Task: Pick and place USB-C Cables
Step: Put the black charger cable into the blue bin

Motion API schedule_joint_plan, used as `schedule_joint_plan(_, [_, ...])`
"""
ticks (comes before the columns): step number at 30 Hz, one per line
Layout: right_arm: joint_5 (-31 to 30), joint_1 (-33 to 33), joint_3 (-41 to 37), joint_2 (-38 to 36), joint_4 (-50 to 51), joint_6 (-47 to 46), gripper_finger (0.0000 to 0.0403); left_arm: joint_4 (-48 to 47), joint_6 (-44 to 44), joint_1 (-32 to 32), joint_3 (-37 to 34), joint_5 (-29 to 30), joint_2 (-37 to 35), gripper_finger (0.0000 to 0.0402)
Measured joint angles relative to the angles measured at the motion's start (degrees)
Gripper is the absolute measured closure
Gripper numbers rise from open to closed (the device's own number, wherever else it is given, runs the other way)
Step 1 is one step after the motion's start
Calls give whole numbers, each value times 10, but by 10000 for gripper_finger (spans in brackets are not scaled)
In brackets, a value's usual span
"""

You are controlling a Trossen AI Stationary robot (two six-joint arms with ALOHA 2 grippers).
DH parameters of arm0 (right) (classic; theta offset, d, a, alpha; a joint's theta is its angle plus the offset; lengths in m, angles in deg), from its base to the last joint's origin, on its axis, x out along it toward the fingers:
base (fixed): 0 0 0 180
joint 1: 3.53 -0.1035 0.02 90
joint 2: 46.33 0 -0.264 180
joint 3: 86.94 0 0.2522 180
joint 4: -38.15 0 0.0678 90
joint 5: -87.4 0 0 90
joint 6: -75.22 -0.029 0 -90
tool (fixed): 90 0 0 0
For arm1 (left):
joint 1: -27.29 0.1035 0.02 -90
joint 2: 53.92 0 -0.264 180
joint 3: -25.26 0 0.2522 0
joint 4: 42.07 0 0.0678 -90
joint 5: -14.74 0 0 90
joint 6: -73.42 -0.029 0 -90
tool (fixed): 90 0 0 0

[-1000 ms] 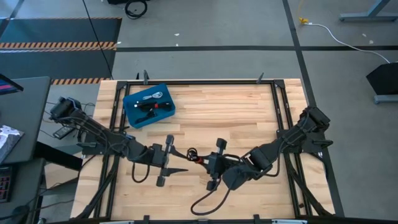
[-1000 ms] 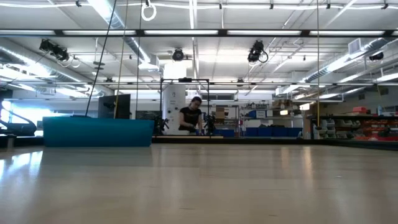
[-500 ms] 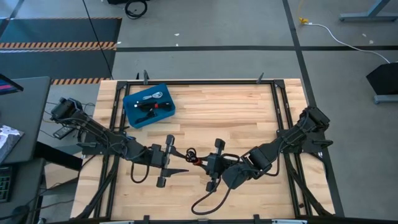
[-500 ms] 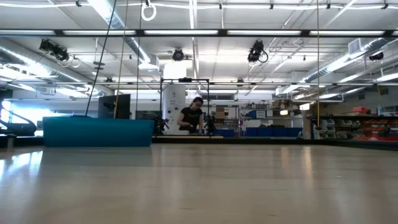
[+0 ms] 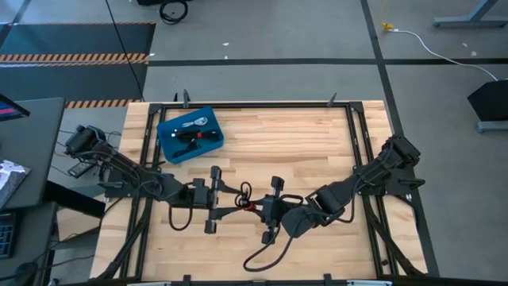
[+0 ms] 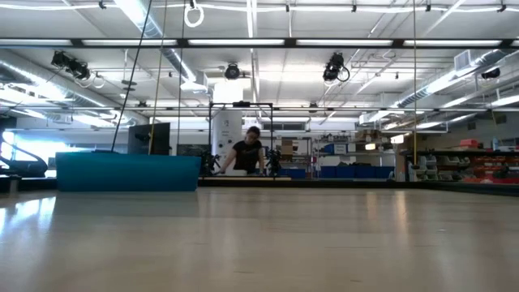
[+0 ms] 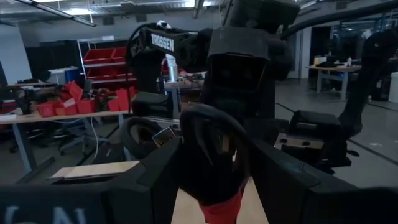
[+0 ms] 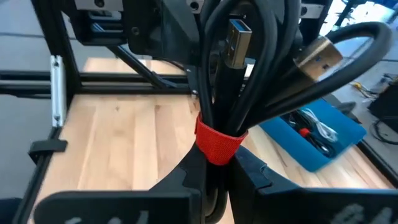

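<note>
The table (image 5: 302, 139) is pale, matt planked wood. The bin (image 5: 189, 135) looks smooth blue plastic. The black cable (image 8: 261, 68) is glossy rubbery, bound by red cloth-like strap (image 8: 219, 142), with shiny metal plugs (image 8: 235, 42).

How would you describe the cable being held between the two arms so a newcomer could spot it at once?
Start at the wooden table and look to its front middle, where the left gripper and right gripper face each other. The black cable bundle hangs between them, gripped by the right gripper. Its place between the grippers sets it apart from the cables lying in the blue tray.
</note>
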Motion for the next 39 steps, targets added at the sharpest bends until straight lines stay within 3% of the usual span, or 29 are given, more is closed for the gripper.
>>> schedule_joint_plan(15, [26,12,-24,0,-44,12,359,-3,14,12,0,-2,15,214])
schedule_joint_plan(19, [27,12,-24,0,-46,11,357,-4,14,6,0,4,15,243])
schedule_joint_plan(26, [21,12,-24,0,-38,12,342,-25,16,5,1,16,15,348])
schedule_joint_plan(31, [22,12,-24,0,-4,-4,327,-45,12,5,1,19,15,348])
schedule_joint_plan(39, [25,12,-22,0,120,-81,280,-116,8,6,-1,126,16,348])
